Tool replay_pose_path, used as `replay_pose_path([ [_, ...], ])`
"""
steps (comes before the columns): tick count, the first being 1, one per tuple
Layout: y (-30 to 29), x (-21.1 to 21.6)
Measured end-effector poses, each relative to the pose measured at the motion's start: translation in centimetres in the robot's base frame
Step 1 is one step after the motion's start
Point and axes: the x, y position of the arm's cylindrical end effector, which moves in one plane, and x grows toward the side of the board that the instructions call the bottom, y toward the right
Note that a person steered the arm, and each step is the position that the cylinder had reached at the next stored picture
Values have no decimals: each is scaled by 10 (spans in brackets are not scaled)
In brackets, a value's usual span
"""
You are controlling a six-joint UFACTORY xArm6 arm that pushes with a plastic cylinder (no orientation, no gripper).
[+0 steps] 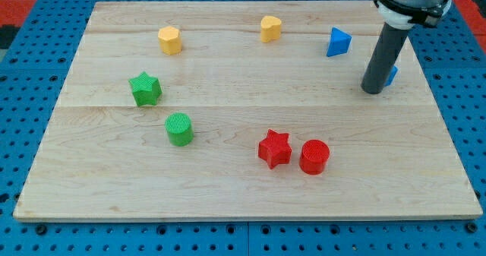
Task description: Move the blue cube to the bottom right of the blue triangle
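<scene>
Blue cube [392,75] mostly hidden behind my tip [372,90], touching it, at roughly 4 o'clock from blue triangle [338,42]. No claw here, just rod. Looks like final placement step; next maybe tiny nudge toward 5 o'clock, careful near worktop [228,203] edge.

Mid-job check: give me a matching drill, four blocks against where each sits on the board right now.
Blocks:
1. blue triangle
2. blue cube
3. red cylinder
4. green star

Places:
A. view's left side
B. mostly hidden behind my tip
C. just right of the red star
D. near the top edge, up and left of my tip

Pairs: 1-D, 2-B, 3-C, 4-A
</scene>
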Motion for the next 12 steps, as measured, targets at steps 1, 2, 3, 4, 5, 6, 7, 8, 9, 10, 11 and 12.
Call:
replay_pose_path([
  [1,1,-10],
  [2,5,27],
  [3,5,68],
  [4,5,68],
  [5,5,91],
  [6,-32,106],
  [7,-83,105],
  [8,-117,66],
  [9,-124,65],
  [10,-119,58],
  [11,-118,56],
  [12,-127,76],
])
